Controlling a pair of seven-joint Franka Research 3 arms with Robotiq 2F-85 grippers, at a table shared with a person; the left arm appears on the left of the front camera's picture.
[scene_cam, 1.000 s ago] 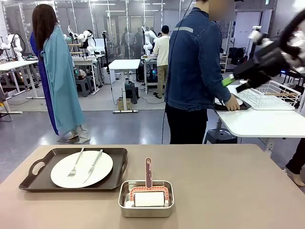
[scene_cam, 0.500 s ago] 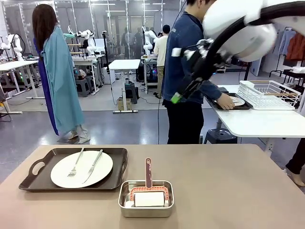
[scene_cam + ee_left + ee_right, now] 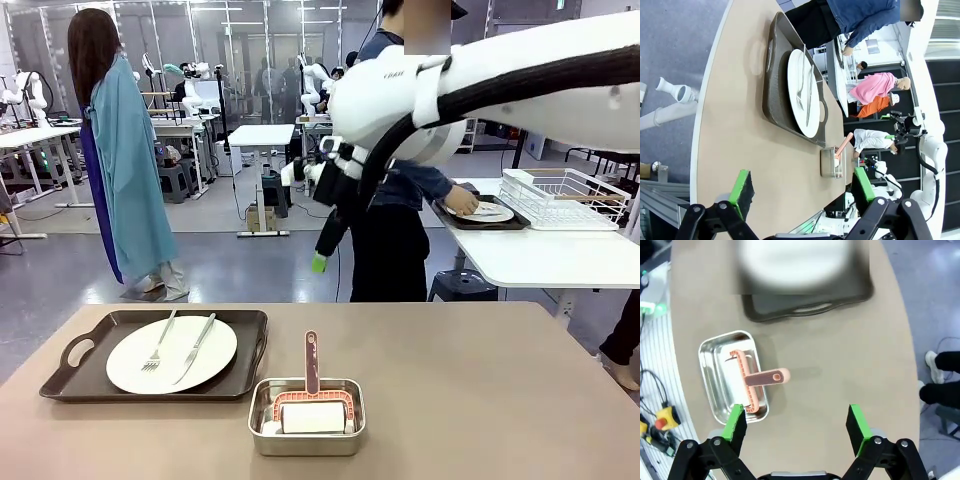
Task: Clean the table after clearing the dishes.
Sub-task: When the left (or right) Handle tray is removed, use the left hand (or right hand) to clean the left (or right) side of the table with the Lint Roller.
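While right hand hovers, table well below

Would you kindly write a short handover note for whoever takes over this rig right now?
Left gripper: fingers open, empty, raised off the table.
Right gripper: fingers open, empty, high over the table near the steel pan holding the brush.
One tray with plate, fork and knife on the table; the person's hand is at the other tray on the white table.
Done: one tray cleared. Left: second tray, then cleaning.
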